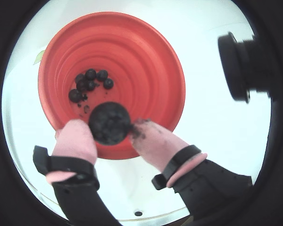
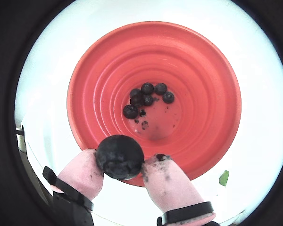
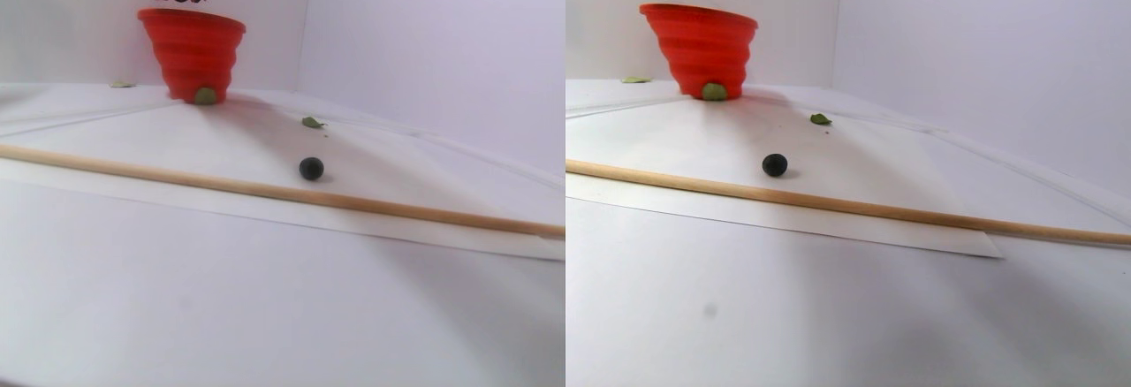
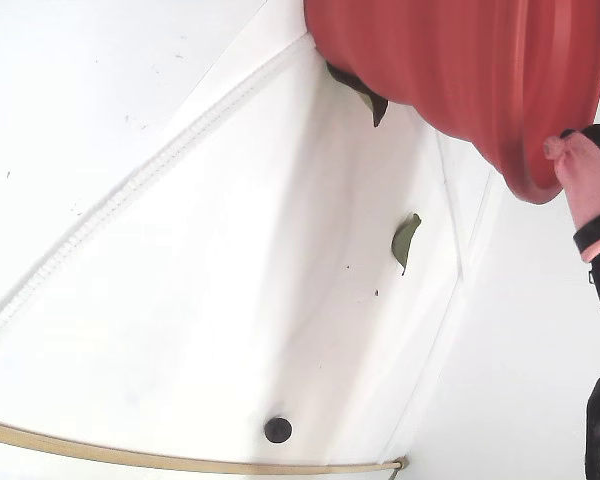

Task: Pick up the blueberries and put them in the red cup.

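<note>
Table surface (image 3: 265, 299), white and sheeted, carried every item recorded. The red cup (image 2: 203, 84) was the largest object, standing upright toward the far end of the table in the stereo pair view, its stepped ridges visible from above in both wrist views. A long wooden dowel (image 3: 265, 191) lay across the sheet, well apart from the cup. The gripper (image 2: 123, 165), its pink-covered fingertips (image 1: 75, 139) smeared with dark residue, hung directly above the cup's rim on the near side in both wrist views; the jaws stood only partly apart, closed against a large blueberry (image 2: 120, 157) pinched between them, with that berry clear of the cup and not touching it in the stereo pair view. A second camera housing (image 1: 238, 66) was seen at the upper right of a wrist view. Inside the cup, a cluster of small blueberries (image 2: 146, 94) rested on the floor, bunched toward one side and touching one another, with dark specks beside them. One lone blueberry (image 3: 311, 169) remained on the table, between the cup and the dowel, nearer the dowel. A green lump (image 3: 205, 96) sat against the base of the cup. Small green leaves were noted: one leaf (image 4: 405, 240) on the sheet near the cup, another leaf (image 4: 365, 95) tucked partly under the cup's side in the fixed view.
</note>
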Robot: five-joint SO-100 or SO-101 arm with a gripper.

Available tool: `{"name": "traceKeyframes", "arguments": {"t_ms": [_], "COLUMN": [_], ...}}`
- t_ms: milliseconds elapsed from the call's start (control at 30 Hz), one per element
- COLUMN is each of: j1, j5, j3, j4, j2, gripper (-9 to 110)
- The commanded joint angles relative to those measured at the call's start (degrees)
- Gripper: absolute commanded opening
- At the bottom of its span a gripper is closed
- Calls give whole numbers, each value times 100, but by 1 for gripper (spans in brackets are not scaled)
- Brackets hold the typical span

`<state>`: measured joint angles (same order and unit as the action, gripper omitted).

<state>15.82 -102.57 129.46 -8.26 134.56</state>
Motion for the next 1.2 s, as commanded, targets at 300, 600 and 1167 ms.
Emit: {"name": "traceKeyframes", "arguments": {"t_ms": [300, 600, 1167], "j1": [-255, -325, -984], "j5": [-114, -149, -132], "j3": [-589, -536, -220], "j4": [264, 44, -809], "j2": [105, 519, 1380], "gripper": [20, 19, 19]}}
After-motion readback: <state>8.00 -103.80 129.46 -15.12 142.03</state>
